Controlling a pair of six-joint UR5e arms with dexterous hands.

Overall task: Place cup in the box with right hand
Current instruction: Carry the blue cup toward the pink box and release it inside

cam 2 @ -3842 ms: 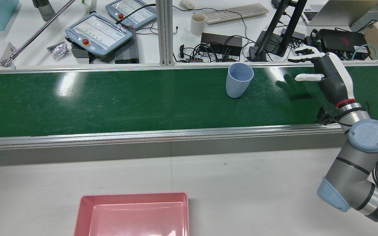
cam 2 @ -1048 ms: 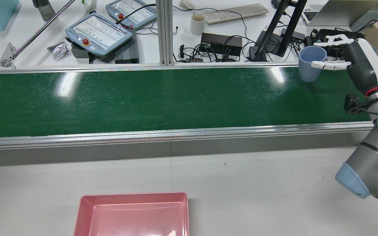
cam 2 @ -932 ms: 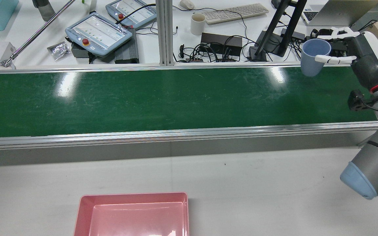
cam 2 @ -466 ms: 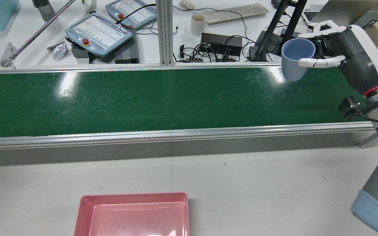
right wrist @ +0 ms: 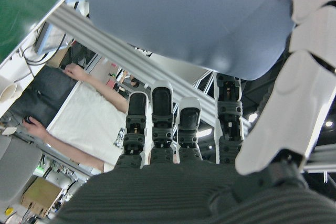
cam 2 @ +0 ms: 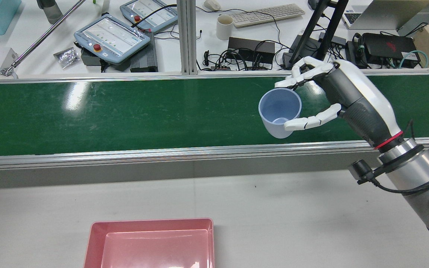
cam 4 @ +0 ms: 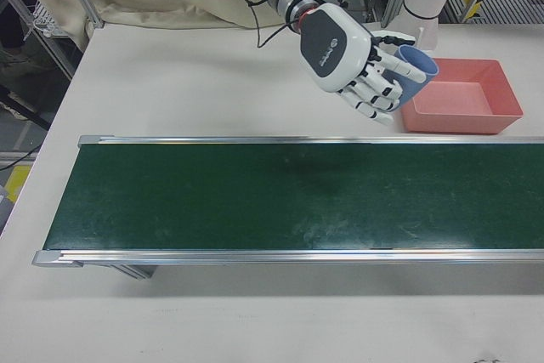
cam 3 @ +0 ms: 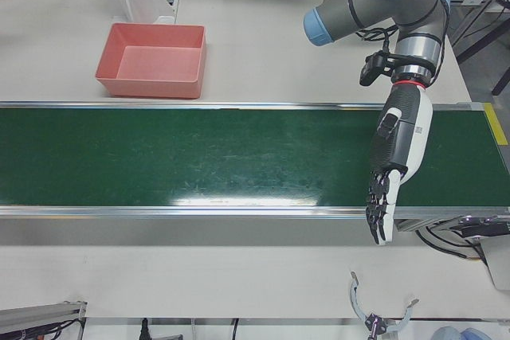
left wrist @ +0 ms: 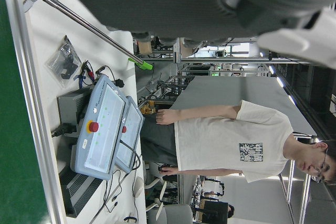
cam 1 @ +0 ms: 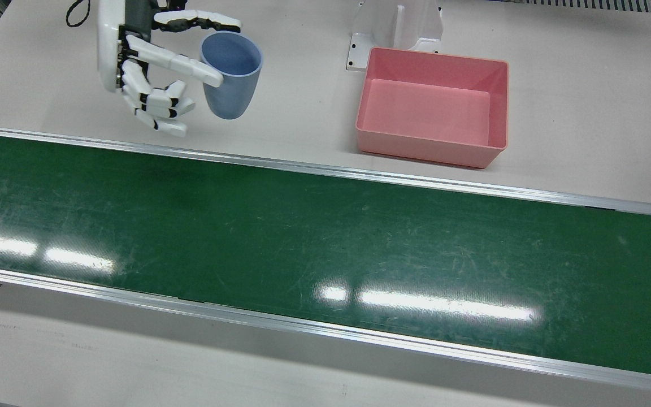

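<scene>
Cup [cam 2: 279, 117], pale blue, held in the air by the right hand [cam 2: 343, 95], fingers [cam 2: 309, 121] wrapped round its wall, mouth up and tilted a bit toward the rear camera. Rear view, left to right: two teach pendants [cam 2: 112, 37] and cables on the far desk, pink box [cam 2: 151, 243] at the bottom left of centre on the white tabletop [cam 2: 292, 219], cup over the near part of the green belt [cam 2: 125, 111], right arm coming in from the lower right. Front view, left to right: right hand [cam 1: 144, 62] at top left gripping the cup [cam 1: 229, 73] over the tabletop [cam 1: 303, 113] just beyond the belt's [cam 1: 325, 237] far rail, then the box [cam 1: 492, 104], empty, well apart to the view's right; nothing on the belt. Right-front view: hand [cam 4: 353, 57] with cup [cam 4: 416, 70] lifted clear of the belt [cam 4: 280, 197], box [cam 4: 463, 95] right behind it in that view, so the gap is hard to judge there. Left-front view: box [cam 3: 151, 61] upper left, belt [cam 3: 199, 157] bare, left hand [cam 3: 394, 161] on the right hanging over the belt's near edge, fingers nearly level and loosely spread, holding nothing. Right hand view has the cup's [right wrist: 194, 19] blue wall across its top, fingers [right wrist: 160, 124] curled under it.
</scene>
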